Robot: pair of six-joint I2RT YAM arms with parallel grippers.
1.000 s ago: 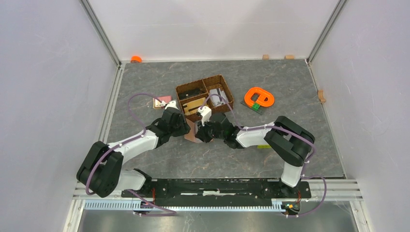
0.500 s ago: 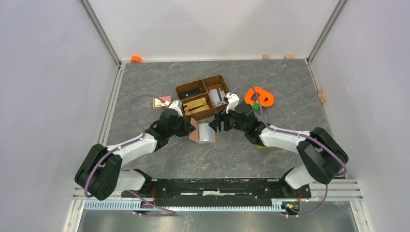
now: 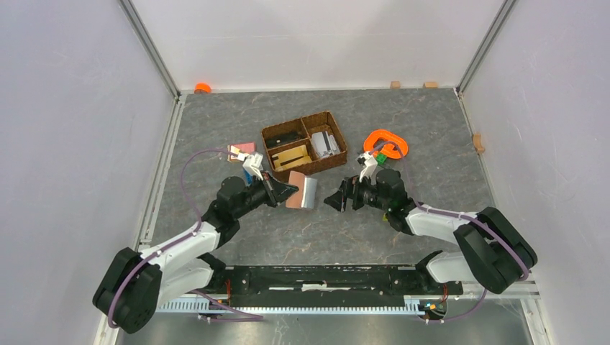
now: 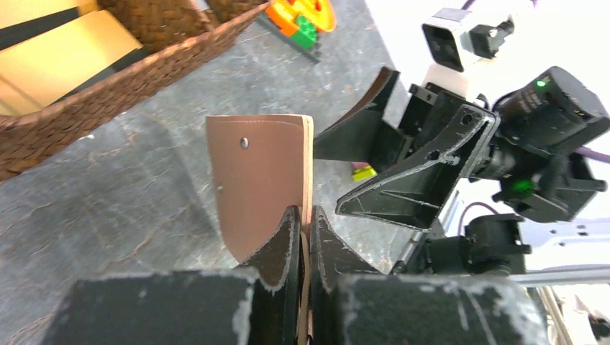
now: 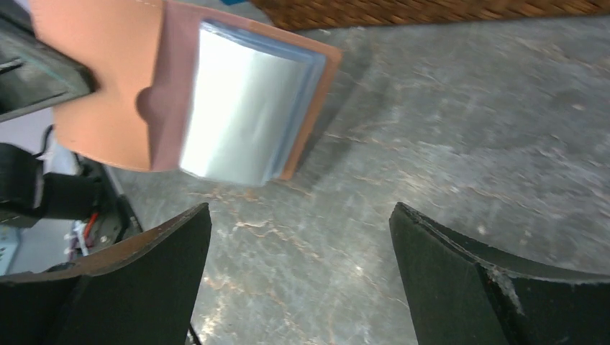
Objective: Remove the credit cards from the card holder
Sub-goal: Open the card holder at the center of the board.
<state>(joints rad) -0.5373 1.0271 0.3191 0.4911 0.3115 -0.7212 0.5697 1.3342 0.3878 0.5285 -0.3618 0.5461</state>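
The left gripper (image 4: pixel 303 215) is pressed together on the lower edge of the holder (image 4: pixel 259 180), pinching the brown leather cover so that it stands on edge. Whether the holder's bottom touches the table (image 3: pixel 431 122) I cannot tell. It sits just in front of the basket (image 3: pixel 313 167), near the middle of the front wall. From the cover a stack of pale, shiny sleeves (image 5: pixel 241 108) fans out toward the other arm.

The right gripper (image 5: pixel 301 215) is spread wide and holds nothing. It is in front of the basket's right corner, facing the sleeves and apart from them. What look like cards (image 3: pixel 325 141), pale and flat, lie in the basket's right compartment. Whether more sit inside the sleeves the views do not show.

The step in hand seems to be the right gripper's reach for the next card. To do it well:
- **Left gripper:** it should hold the cover firmly and steadily, so the open edge of the sleeves faces the right gripper squarely.
- **Approach:** the right gripper should come in along the plane of the sleeves and narrow its jaws before contact. At full spread it would straddle the whole stack.
- **Pinch:** it should take only a card's exposed edge, not the slick film around it.
- **Pull:** it should draw straight out along the sleeve.

A skewed pull would likely bend the card. It could also drag the holder out of the thin pinch on its edge.
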